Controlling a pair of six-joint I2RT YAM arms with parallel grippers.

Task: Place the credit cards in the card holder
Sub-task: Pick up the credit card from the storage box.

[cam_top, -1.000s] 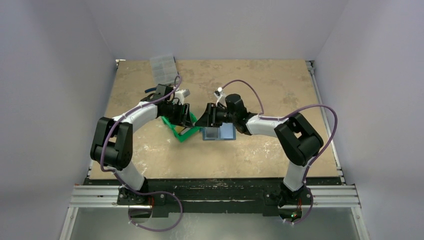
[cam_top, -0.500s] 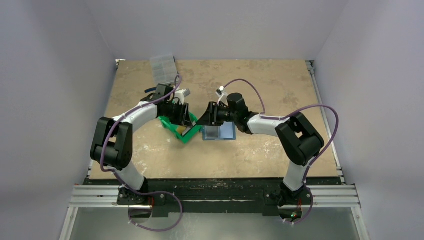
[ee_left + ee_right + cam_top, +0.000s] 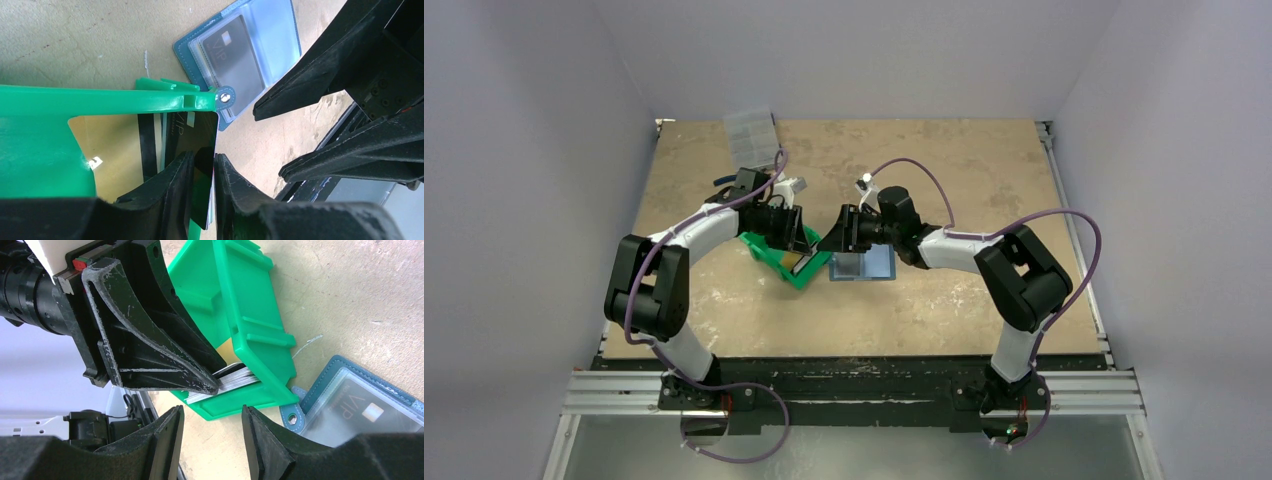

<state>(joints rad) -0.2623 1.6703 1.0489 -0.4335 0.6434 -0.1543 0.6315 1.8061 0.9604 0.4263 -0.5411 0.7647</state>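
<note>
**LEFT GRIPPER CLOSED ON A CARD IN THE TRAY; RIGHT GRIPPER OPEN**

The left gripper (image 3: 202,172) reached into the green tray (image 3: 100,95), which sat at mid-table. Its jaws were drawn in to a narrow gap, and both fingers (image 3: 172,177) pressed on the edge of a dark card (image 3: 195,132) marked "VIP". This card was part of the credit cards (image 3: 232,379), a thin stack inside the tray that appeared edge-on in the right wrist view. Whether the fingers clamped one card or several could not be determined.

The card holder (image 3: 864,265) lay open and flat on the table (image 3: 984,150), just right of the tray. Its clasp tab (image 3: 225,97) lay against the corner of the tray. One grey card (image 3: 235,55), also marked "VIP", sat inside a clear inner pocket of the holder.

The right gripper (image 3: 212,432) hovered above the junction of the tray and the card holder and pointed left toward the left gripper. Its jaws stood apart with nothing between them, and bare table showed through the gap.

A clear compartment box (image 3: 749,135) rested at the far left of the table, well apart from the tray.
</note>
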